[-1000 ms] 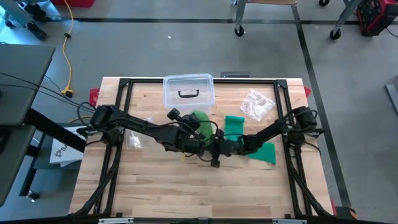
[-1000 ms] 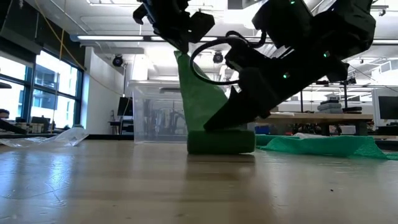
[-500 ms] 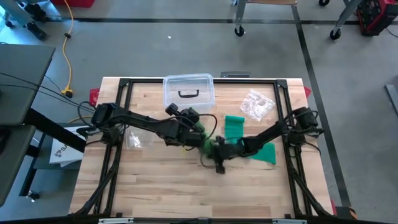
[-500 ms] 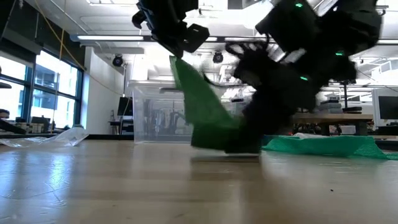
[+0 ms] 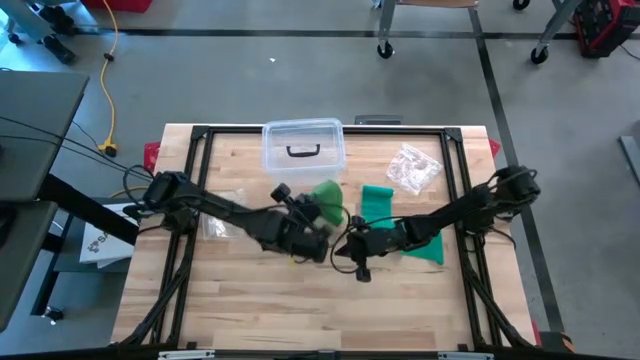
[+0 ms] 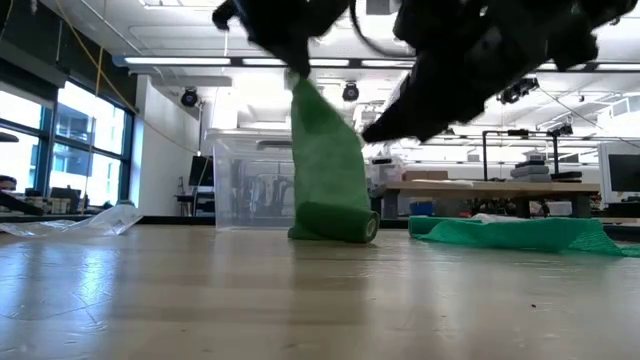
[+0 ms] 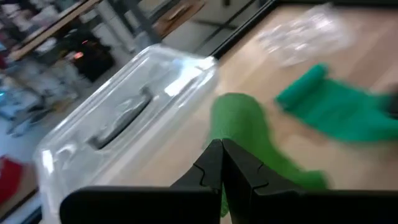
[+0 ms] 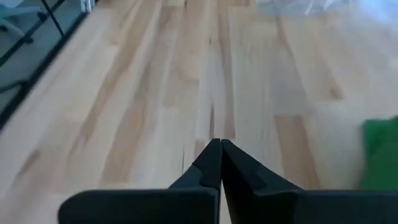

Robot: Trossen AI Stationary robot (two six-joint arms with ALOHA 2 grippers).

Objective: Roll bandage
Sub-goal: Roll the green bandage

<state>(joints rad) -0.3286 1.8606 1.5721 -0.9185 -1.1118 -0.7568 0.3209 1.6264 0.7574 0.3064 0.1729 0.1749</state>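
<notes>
the left end effector (image 5: pixel 312 226) sits over the middle of the table (image 5: pixel 250 300), fingers together on the top end of a green bandage (image 6: pixel 325 170). the strip hangs down from it to a rolled part (image 6: pixel 335 222) lying on the table in front of a clear lidded box (image 5: pixel 303 146). the right end effector (image 5: pixel 358 248) hovers just beside the left one, above the wood; its fingers (image 8: pixel 214 163) are pressed together with nothing between them. a second green bandage (image 5: pixel 378 201), partly unrolled, lies near the right arm. a crumpled clear wrapper (image 5: pixel 412 167) lies toward the far right corner, another (image 5: pixel 214 226) by the left arm.
</notes>
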